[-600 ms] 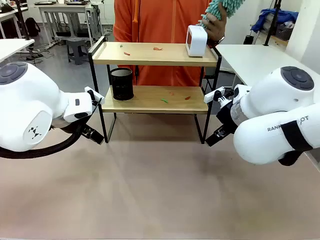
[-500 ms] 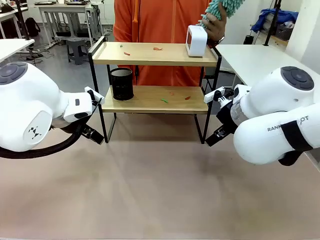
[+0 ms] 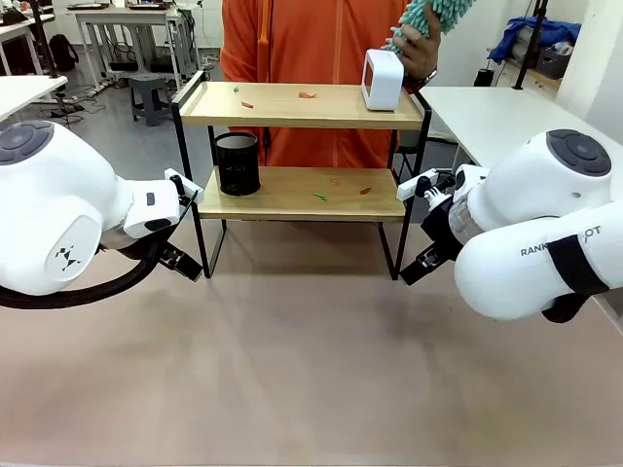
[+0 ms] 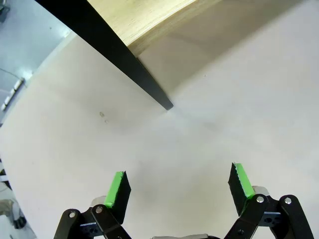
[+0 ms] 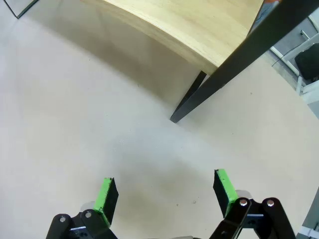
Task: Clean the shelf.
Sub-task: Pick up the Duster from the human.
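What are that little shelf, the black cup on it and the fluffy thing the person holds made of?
The shelf: boards look like pale matte wood or laminate, faint grain showing; frame likely black painted metal, being thin and straight. The black cup: possibly metal mesh, its wall looks finely textured, hard to confirm. The fluffy thing: teal soft fibre, probably microfibre, with stubby nubs.

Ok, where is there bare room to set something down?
Widest free patch: the beige tabletop in front of the two-tier wooden shelf, between the left gripper and right gripper. The top board is free left of the white box, the lower board right of the black mesh cup; both carry small scraps.
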Robot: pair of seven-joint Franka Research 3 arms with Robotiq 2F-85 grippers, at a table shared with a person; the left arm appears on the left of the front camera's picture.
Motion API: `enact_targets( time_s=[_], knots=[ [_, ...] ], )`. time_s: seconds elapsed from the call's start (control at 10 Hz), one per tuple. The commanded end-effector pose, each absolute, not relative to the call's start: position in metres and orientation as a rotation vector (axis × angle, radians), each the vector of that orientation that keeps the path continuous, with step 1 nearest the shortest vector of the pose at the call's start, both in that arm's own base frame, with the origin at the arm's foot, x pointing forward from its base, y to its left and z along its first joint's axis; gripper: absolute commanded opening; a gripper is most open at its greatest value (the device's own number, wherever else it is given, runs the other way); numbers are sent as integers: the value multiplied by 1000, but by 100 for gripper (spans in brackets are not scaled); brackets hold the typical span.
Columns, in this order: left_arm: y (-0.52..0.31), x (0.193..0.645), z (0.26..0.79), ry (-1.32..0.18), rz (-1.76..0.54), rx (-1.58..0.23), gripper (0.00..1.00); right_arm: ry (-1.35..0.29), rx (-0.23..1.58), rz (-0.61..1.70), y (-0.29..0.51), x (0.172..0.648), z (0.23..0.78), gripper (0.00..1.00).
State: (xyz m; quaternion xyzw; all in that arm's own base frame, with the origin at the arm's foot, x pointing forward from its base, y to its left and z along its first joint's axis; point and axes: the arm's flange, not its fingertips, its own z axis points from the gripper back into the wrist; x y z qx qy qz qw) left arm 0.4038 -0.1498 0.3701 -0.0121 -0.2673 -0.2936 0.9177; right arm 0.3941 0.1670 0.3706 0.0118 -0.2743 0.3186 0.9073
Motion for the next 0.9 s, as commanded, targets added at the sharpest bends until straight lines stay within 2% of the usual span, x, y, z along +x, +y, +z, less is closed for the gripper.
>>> enact_targets(
  time_s=[0.0, 0.6, 0.7, 0.8],
  knots=[
    [-150, 404, 370, -550, -605, -25, 100, -566, 25, 657, 167, 394, 371, 100],
    [-150, 404, 370, -550, -604, -25, 100, -566, 24, 658, 167, 394, 371, 100],
    [-150, 402, 421, -491, -711, 134, 100, -528, 169, 649, 142, 355, 393, 100],
    [-155, 410, 465, -362, -723, 244, 100, -531, 340, 552, 112, 310, 413, 100]
  ],
)
